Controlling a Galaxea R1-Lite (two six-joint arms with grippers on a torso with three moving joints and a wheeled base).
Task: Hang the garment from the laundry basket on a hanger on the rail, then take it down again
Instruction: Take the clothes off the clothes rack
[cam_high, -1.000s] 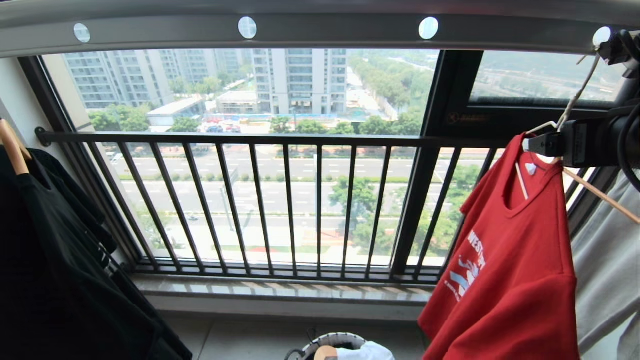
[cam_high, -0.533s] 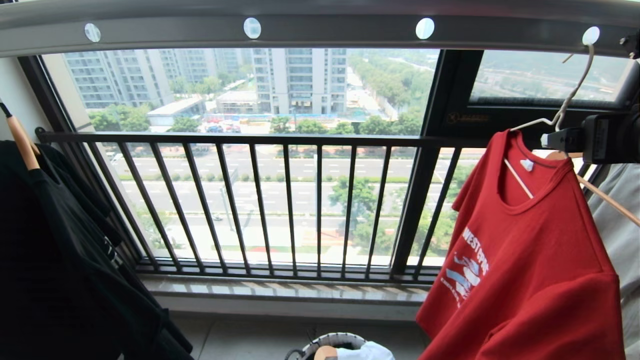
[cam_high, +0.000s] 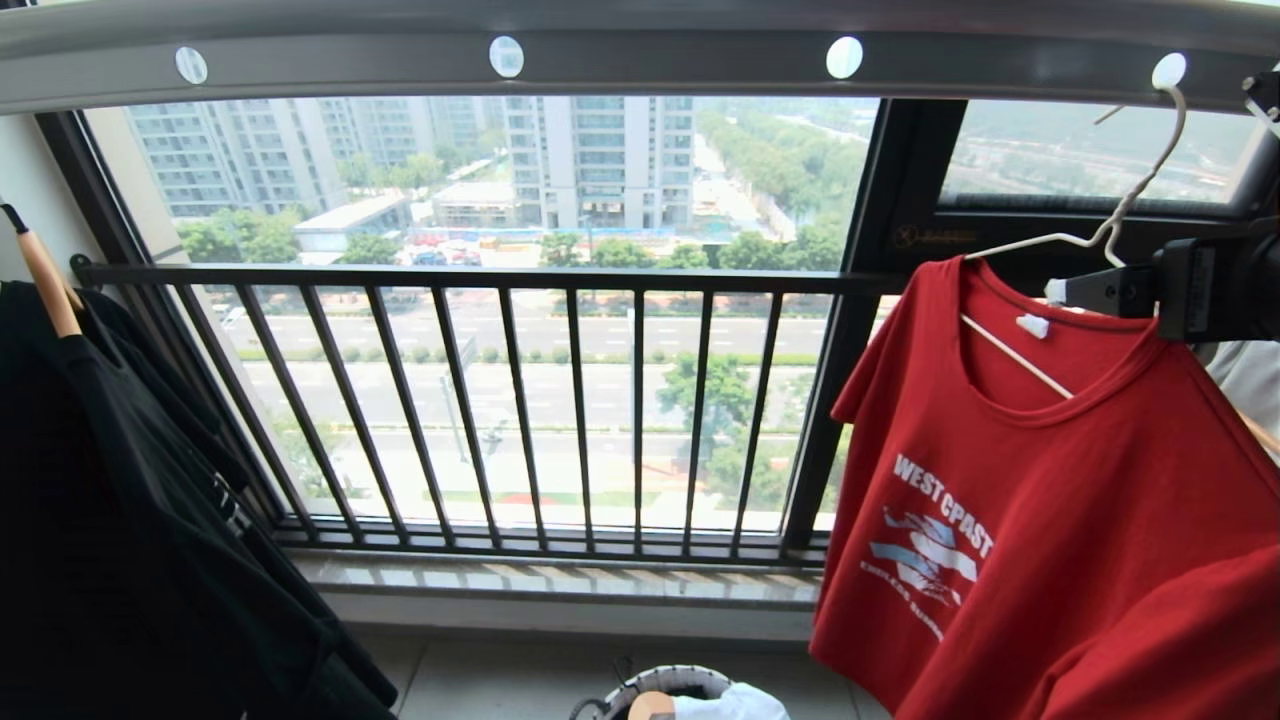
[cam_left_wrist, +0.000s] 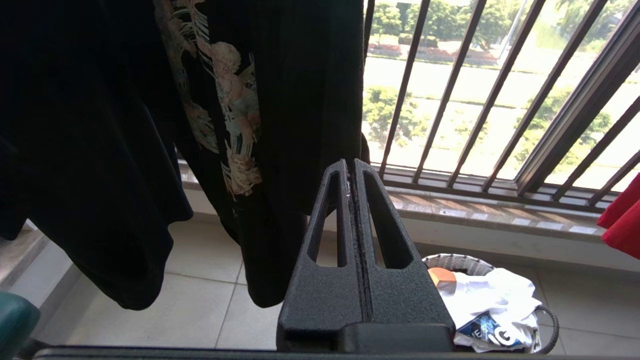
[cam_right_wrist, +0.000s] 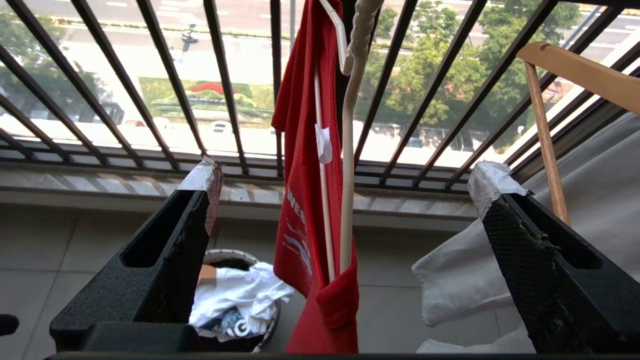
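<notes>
The right tool (cam_right_wrist: 345, 200) stands wide open just behind the hanger (cam_high: 1110, 215), holding nothing. The red garment (cam_high: 1050, 500) hangs on it from the rail (cam_high: 640, 60). The left tool (cam_left_wrist: 354, 172) is closed, empty, in front of the dark garments.

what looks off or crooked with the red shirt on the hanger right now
The red T-shirt sits lopsided on the wire hanger: a bare arm of the hanger crosses the open neckline. The hook is through a hole in the rail. The open right gripper straddles it, not touching.
</notes>
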